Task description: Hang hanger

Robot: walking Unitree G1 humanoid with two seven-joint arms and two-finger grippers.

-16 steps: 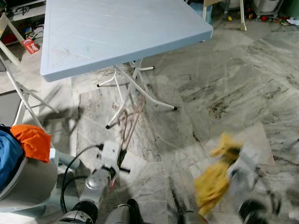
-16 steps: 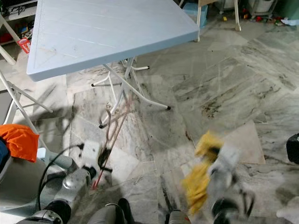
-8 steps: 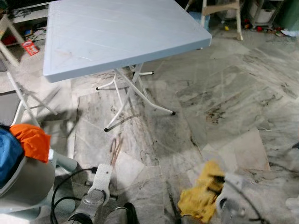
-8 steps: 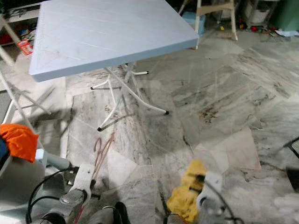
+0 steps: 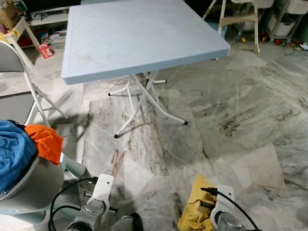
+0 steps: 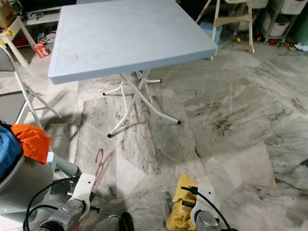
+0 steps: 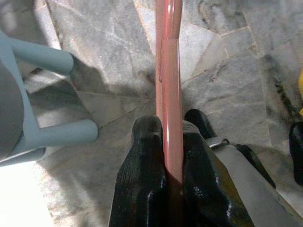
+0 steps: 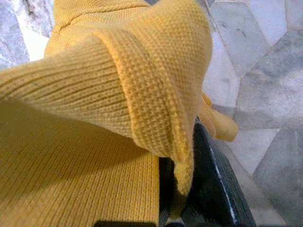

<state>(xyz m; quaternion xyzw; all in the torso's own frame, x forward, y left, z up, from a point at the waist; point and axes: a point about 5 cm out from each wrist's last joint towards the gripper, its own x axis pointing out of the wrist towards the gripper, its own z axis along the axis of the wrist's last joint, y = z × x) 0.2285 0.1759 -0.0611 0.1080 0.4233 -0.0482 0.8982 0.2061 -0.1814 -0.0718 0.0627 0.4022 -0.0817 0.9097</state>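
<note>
The thin pink plastic hanger [image 7: 168, 94] is squeezed tight by the left gripper [image 7: 168, 156] for carrying, while the yellow knitted sweater [image 8: 94, 118] is pinched by the right gripper [image 8: 189, 189] at five o'clock.

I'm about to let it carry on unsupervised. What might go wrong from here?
The left gripper pinches the thin pink hanger only at one end, so it may twist or slip. The yellow knit garment drapes loosely over the right gripper and might slide off or snag the table legs.
</note>
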